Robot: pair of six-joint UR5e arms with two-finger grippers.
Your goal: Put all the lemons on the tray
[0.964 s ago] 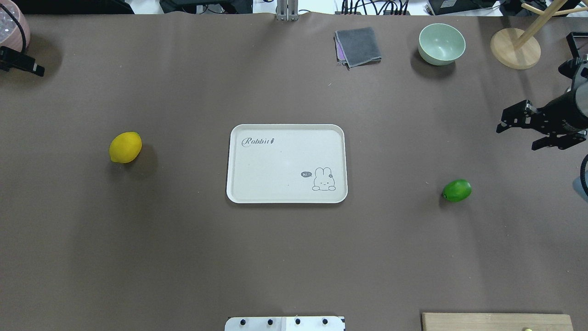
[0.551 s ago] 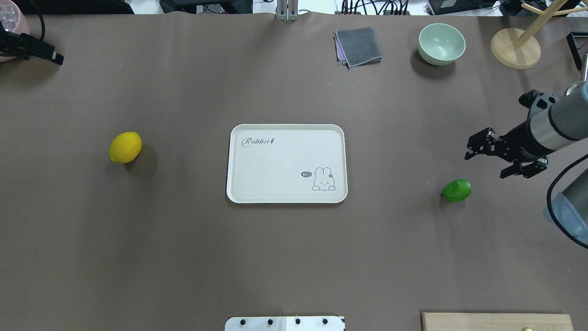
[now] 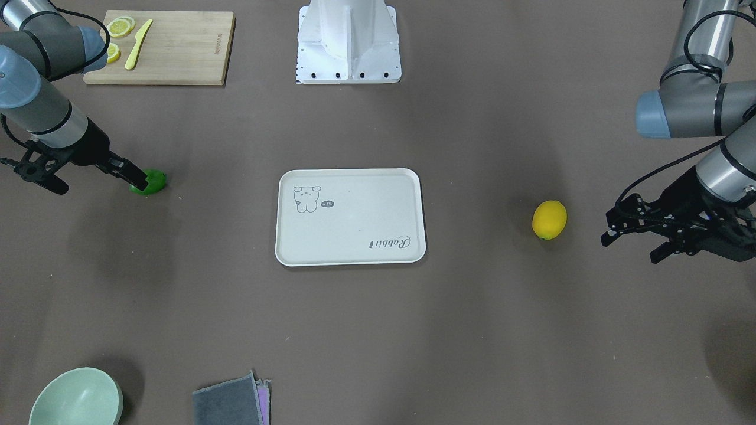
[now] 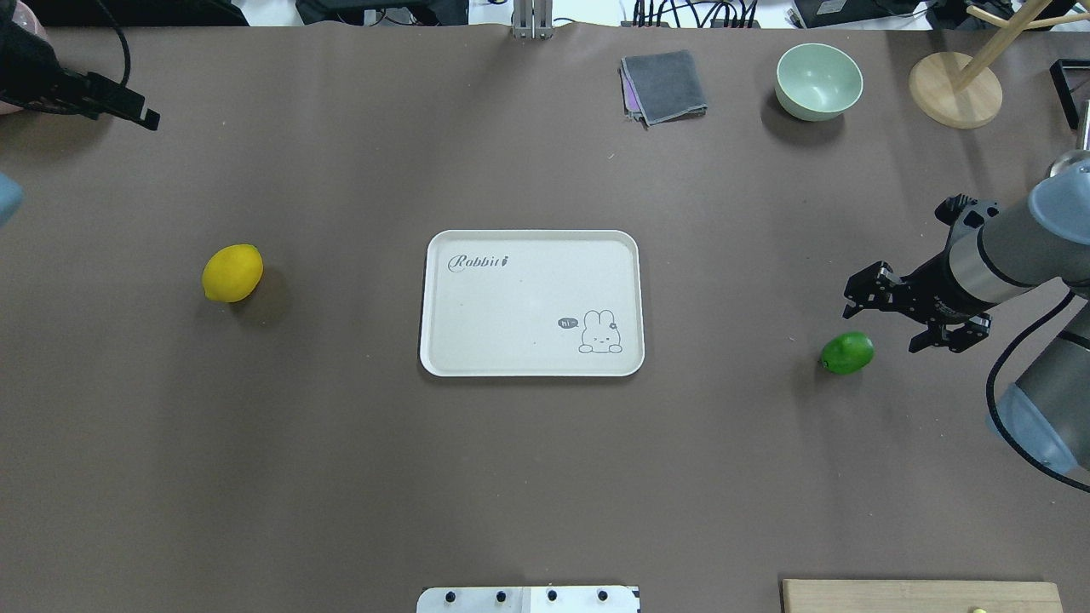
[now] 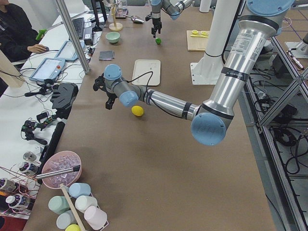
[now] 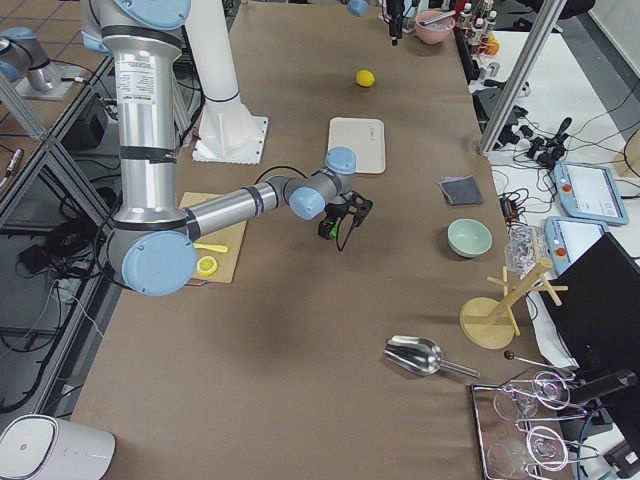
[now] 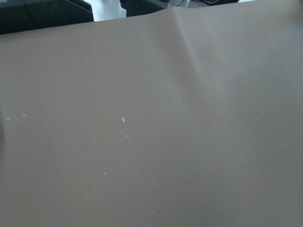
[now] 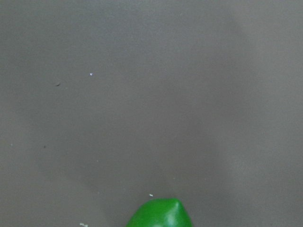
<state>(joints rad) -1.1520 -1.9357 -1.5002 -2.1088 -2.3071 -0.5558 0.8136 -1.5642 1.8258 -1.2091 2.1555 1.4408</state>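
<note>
Resting right of the tray [image 4: 511, 306], glossy green lemon [image 4: 847, 352], beside right gripper [image 4: 886, 320], jaws spread; front-facing view shows left gripper [image 3: 629, 248] likewise spread.

Brown table [image 4: 341, 477]; cluttered white benches [image 5: 19, 103]

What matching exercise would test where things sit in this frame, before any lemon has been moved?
Things:
1. yellow lemon
2. green lemon
3. tray
4. bowl

Places:
A. just beside the open right gripper
B. in the centre, nothing on it
C. far side, near the grey cloth
D. to the robot's left of the tray

Pairs: 1-D, 2-A, 3-B, 4-C.
</note>
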